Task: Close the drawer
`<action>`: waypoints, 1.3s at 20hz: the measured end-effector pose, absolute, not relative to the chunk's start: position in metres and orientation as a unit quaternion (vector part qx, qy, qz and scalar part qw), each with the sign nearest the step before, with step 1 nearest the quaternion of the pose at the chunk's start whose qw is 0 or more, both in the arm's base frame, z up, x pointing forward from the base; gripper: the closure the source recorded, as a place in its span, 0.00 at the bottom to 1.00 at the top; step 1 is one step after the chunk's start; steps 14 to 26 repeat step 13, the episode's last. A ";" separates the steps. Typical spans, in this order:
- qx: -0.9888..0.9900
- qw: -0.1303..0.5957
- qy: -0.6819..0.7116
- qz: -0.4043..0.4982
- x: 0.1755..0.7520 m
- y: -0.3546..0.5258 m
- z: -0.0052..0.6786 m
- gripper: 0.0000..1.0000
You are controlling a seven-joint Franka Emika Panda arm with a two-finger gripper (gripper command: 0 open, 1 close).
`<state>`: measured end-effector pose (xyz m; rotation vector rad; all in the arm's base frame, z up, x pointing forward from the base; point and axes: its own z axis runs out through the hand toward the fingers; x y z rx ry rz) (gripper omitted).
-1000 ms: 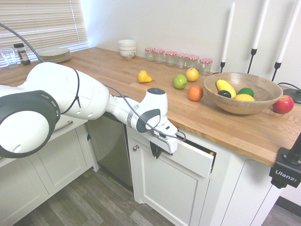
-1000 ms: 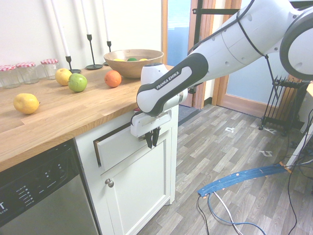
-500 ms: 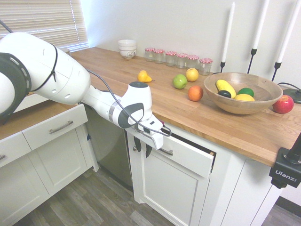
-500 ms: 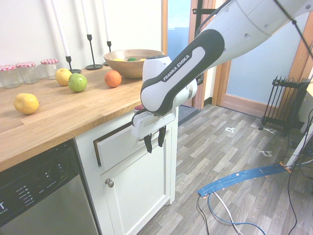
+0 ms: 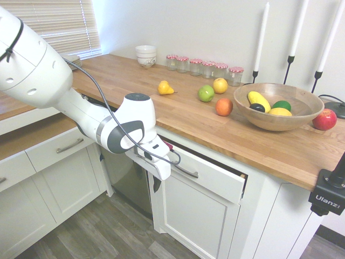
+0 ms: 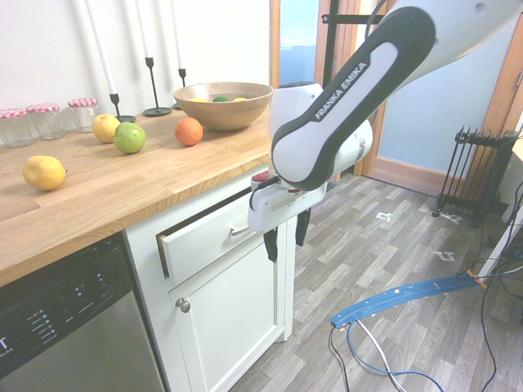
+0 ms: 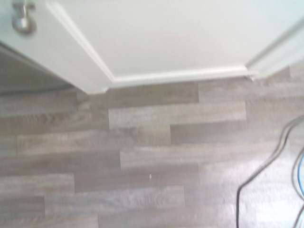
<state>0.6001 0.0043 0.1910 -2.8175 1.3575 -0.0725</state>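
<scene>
Long butcher-block wooden countertop [image 5: 259, 137] runs over white cabinets. White cabinet door with a round metal knob [image 6: 229, 314] sits below the wide shallow white-fronted drawer with a curved silver bar handle [image 6: 204, 242], which is partly pulled out, dark gap visible under the counter edge. White Franka arm's two-finger gripper [image 6: 284, 237] hangs pointing down just in front of the drawer front, clear of the handle, black fingers [image 6: 270, 245] spread wide, holding nothing. Round wooden bowl of fruit [image 5: 277, 120] on the counter above.
</scene>
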 end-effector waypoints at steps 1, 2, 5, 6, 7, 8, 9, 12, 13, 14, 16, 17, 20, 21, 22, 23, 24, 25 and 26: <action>-0.900 0.007 0.434 -0.023 0.588 0.003 0.192 0.00; -0.900 0.007 0.434 -0.023 0.575 0.002 0.193 0.00; -0.900 0.008 0.436 -0.023 0.540 0.000 0.196 0.00; -0.900 0.009 0.436 -0.023 0.532 0.000 0.197 0.00; -0.900 0.009 0.435 -0.023 0.524 -0.001 0.199 0.00; -0.900 0.009 0.434 -0.023 0.519 -0.001 0.201 0.00; -0.900 0.009 0.434 -0.024 0.516 -0.002 0.203 0.00; -0.900 0.012 0.435 -0.029 0.514 -0.004 0.210 0.00; -0.900 0.012 0.435 -0.030 0.514 -0.004 0.212 0.00; -0.900 0.012 0.435 -0.030 0.514 -0.004 0.212 0.00; -0.900 0.012 0.435 -0.030 0.514 -0.004 0.212 0.00; -0.900 0.012 0.435 -0.030 0.514 -0.004 0.212 0.00; -0.900 0.012 0.435 -0.030 0.514 -0.004 0.212 0.00; -0.900 0.012 0.435 -0.030 0.514 -0.004 0.212 0.00; -0.900 0.012 0.435 -0.030 0.514 -0.004 0.212 0.00; -0.900 0.012 0.435 -0.030 0.514 -0.004 0.212 0.00; -0.900 0.012 0.435 -0.030 0.514 -0.004 0.212 0.00; -0.900 0.012 0.435 -0.030 0.514 -0.004 0.212 0.00; -0.900 0.012 0.435 -0.030 0.514 -0.004 0.212 0.00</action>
